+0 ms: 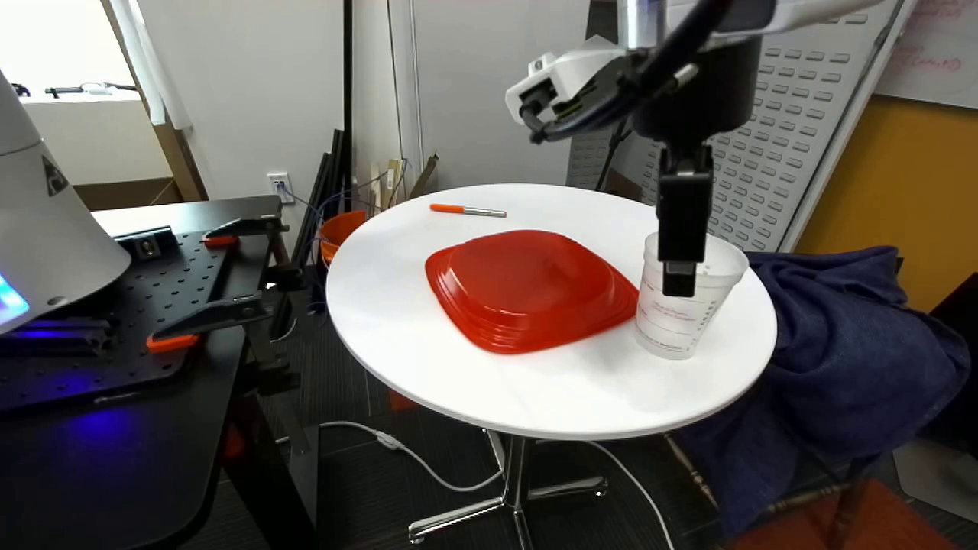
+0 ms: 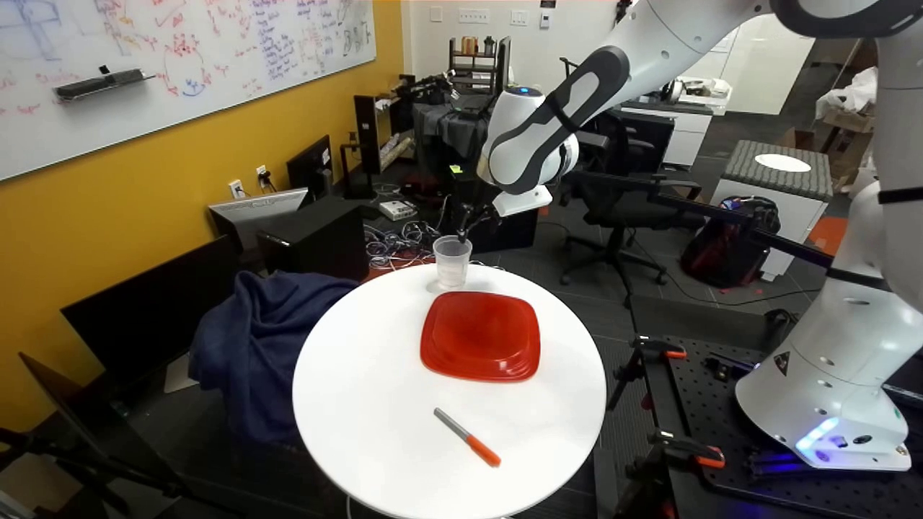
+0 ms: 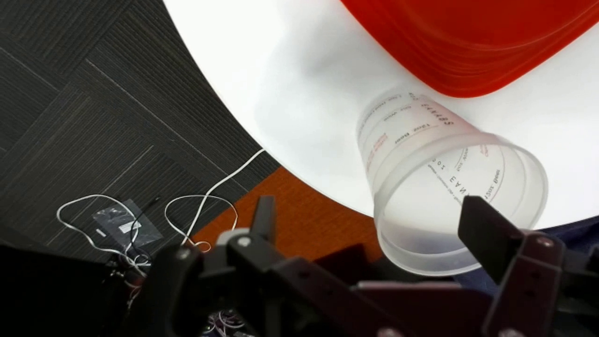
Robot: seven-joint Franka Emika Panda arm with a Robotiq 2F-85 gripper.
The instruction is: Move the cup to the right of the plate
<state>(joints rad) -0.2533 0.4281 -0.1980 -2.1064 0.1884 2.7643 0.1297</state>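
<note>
In an exterior view the translucent plastic cup (image 1: 672,325) stands at four o'clock from the red plate (image 1: 527,283) (arguably placed already). The end effector (image 3: 368,201) is spread, gripping nothing; it should probably rise straight up without dragging the cup.

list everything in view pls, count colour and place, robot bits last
Table: 1, white, mid-scene
Plate: 1, red, on the table
Cup: 1, clear, beside the plate
Pen: 1, orange and grey, across the plate from the cup
Cloth: 1, dark blue, beside the table
Bench: 1, black, near the table
Clamps: 2, black and orange, on the bench
Whiteboard: 1, white, on the yellow wall
Screens: several, dark or grey, along that wall
Office chair: at least 1, black, beyond the table
Cables and other clutter: too jumbled to count, mixed colours, around the table
Arm: 1, white and black, from bench to cup
Gripper: 1, black, open at the cup's mouth
</note>
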